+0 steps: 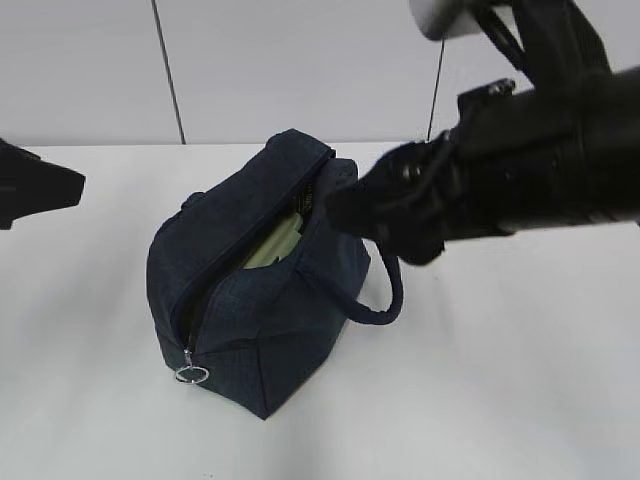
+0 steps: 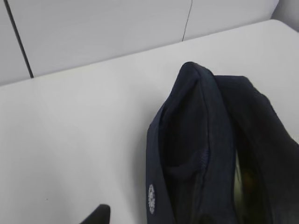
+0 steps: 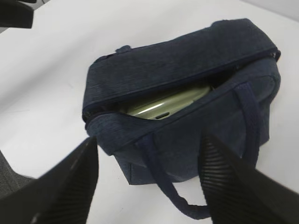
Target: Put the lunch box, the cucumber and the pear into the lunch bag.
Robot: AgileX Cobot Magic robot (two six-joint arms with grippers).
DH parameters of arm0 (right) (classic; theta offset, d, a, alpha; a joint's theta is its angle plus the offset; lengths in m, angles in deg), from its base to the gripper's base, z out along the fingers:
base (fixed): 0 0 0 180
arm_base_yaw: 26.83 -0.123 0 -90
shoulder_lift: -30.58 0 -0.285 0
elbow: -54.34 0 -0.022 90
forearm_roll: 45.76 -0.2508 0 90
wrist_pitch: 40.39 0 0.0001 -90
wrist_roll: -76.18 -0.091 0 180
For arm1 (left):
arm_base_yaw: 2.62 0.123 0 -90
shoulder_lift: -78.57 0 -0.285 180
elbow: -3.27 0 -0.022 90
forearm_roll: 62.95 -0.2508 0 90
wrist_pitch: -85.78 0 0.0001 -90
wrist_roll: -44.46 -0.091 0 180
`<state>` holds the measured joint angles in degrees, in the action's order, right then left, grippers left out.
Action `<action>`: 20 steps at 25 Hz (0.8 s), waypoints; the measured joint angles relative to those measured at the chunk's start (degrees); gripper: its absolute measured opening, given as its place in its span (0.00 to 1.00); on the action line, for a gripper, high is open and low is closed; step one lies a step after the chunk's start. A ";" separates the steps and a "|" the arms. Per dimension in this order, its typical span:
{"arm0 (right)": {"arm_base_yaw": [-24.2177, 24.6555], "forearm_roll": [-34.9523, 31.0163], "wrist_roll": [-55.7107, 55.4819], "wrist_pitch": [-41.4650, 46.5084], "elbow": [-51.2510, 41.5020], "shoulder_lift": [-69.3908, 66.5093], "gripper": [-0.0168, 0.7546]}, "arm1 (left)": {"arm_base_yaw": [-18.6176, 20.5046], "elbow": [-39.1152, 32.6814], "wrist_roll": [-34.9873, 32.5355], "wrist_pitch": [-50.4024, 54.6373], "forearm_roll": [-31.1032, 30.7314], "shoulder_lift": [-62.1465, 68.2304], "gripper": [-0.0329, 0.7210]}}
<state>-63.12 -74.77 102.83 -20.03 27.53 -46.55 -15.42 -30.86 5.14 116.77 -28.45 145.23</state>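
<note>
Lunch box [image 3: 168, 106]: only strip of pale green lid shows through bag opening; glass body hidden inside lunch bag [image 1: 250, 310]. Cucumber, pear: unseen in all views. Left wrist view: bag cut off at right and bottom edges; yellowish blur inside opening, unidentifiable. Left end effector [image 1: 35, 190]: dark blurred shape cut by left edge in exterior view, fingers undiscernible. Right end effector [image 1: 345, 207]: blurred dark mass in exterior view, hiding only a bit of bag's right edge.

Dark navy lunch bag [image 1: 255, 300], pale sage-green lunch box [image 3: 168, 105] lid, white table [image 1: 500, 400].
</note>
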 joint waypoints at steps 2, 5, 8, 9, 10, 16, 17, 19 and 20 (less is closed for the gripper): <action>-3.59 -2.59 4.74 -4.94 -4.09 3.14 0.69 | 0.00 -2.08 -2.12 -0.55 2.17 -2.99 0.50; -9.06 -4.53 8.31 -11.55 -9.13 6.62 0.69 | 0.00 -5.11 -2.82 -2.05 4.06 -8.28 0.49; -12.59 -5.23 9.17 -15.90 -12.80 7.36 0.67 | 0.00 -9.04 -2.95 -3.47 4.40 -13.71 0.49; -13.48 -5.26 9.21 -17.22 -13.73 7.36 0.66 | 0.00 -10.88 -3.01 -3.75 4.40 -16.26 0.49; -13.96 -5.35 9.21 -18.20 -14.54 7.36 0.65 | 0.00 -12.05 -3.01 -4.03 4.40 -18.02 0.49; -14.54 -6.45 9.31 -20.36 -15.86 5.81 0.55 | 0.00 -14.66 -3.05 -2.63 4.92 -24.45 0.48; -14.54 -6.60 9.24 -21.42 -15.86 5.72 0.51 | 0.00 -14.66 -3.05 -2.42 5.30 -24.76 0.48; -14.54 -7.31 9.34 -23.11 -15.86 5.72 0.43 | 0.00 -14.78 -3.05 -2.07 6.74 -24.81 0.48; -14.54 -7.47 9.34 -24.03 -15.86 5.72 0.38 | 0.00 -14.84 -3.05 -2.13 7.65 -24.81 0.48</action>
<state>-77.67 -82.24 112.17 -44.06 11.68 -40.83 -15.42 -45.70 2.09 114.64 -20.80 120.42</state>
